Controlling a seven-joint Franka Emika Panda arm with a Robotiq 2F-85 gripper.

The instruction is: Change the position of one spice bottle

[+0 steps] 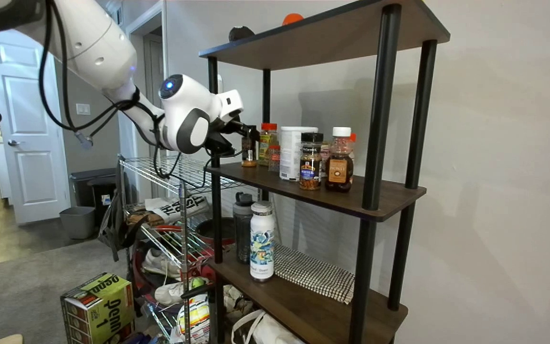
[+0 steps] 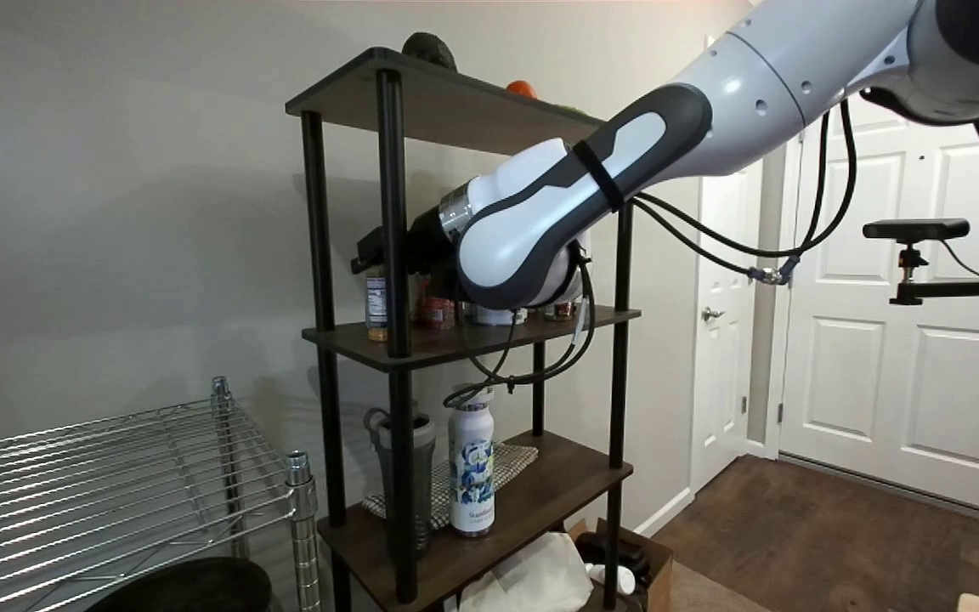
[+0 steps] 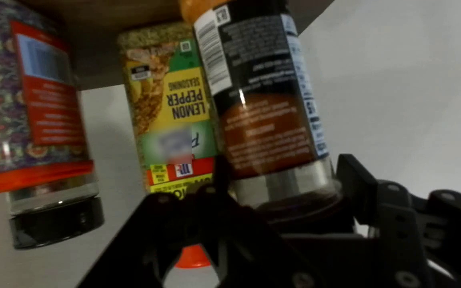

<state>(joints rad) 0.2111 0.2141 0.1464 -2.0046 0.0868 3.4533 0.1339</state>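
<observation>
Jaws astride top of upright spice btl (image 3: 264, 128) on shelf (image 1: 399, 192) nr lemon pepper btl (image 3: 186, 100), grip unclear

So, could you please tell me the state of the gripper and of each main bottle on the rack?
Spice bottle: upright on the shelf.
Gripper: straddling that bottle's upper end; whether closed tight, I cannot tell.
Lemon pepper bottle: upright, capped.
Honey bottle: upright, capped.
Black-capped jar: upright, closed.
Grey drink bottle: upright, lid on.
White drink bottle: upright, lid on.
</observation>
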